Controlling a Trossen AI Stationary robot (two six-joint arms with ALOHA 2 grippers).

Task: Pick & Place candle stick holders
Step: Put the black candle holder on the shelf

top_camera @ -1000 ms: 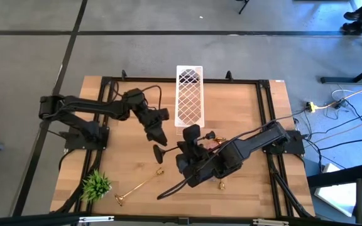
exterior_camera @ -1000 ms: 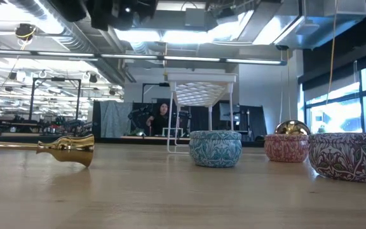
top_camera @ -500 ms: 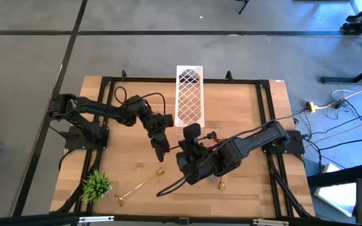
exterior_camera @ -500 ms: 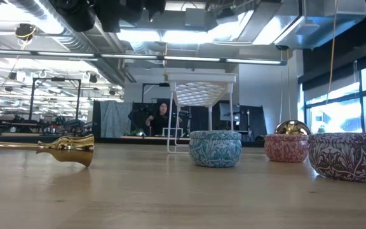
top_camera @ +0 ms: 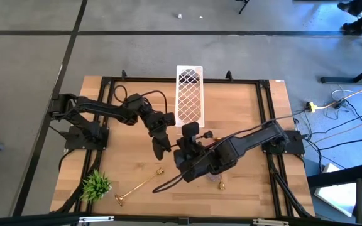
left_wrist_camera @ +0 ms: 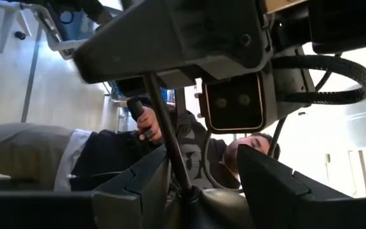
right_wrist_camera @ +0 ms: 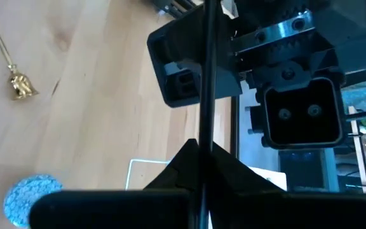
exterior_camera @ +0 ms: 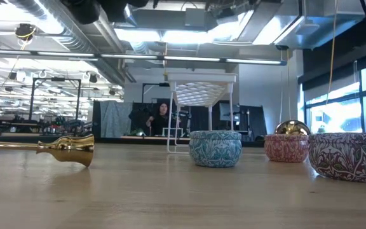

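**Both grippers meet on the black candle stick holder at mid-table**

Nearest the table's front edge, a gold candle stick holder (top_camera: 135,188) lies flat on the wooden table (top_camera: 256,107), beside a small green plant tuft (top_camera: 96,184); in the low view its flared gold end (exterior_camera: 65,149) rests on the wood. A second small gold piece (top_camera: 220,184) lies near the right arm.

Just behind that, at the middle of the table, the right gripper (top_camera: 187,160) has its fingers (right_wrist_camera: 199,168) pressed together on the thin black candle stick holder (right_wrist_camera: 205,76), whose stem runs up between them. In the high view the same black stem (top_camera: 168,183) runs from the left gripper through the right one.

The left gripper (top_camera: 161,147) sits just beside the right one. Its fingers (left_wrist_camera: 142,184) stand apart, with the black stem between them, close against one finger; whether the other touches it cannot be told.

Farther back, three patterned bowls stand in a row in the low view: a blue one (exterior_camera: 215,148), a pink one (exterior_camera: 286,147) with a gold ball showing above its rim, and a larger dark-patterned one (exterior_camera: 349,155). What else they hold cannot be seen.

At the far edge stands a white lattice rack (top_camera: 190,95). Beyond the table, a person (exterior_camera: 162,118) sits in the room.
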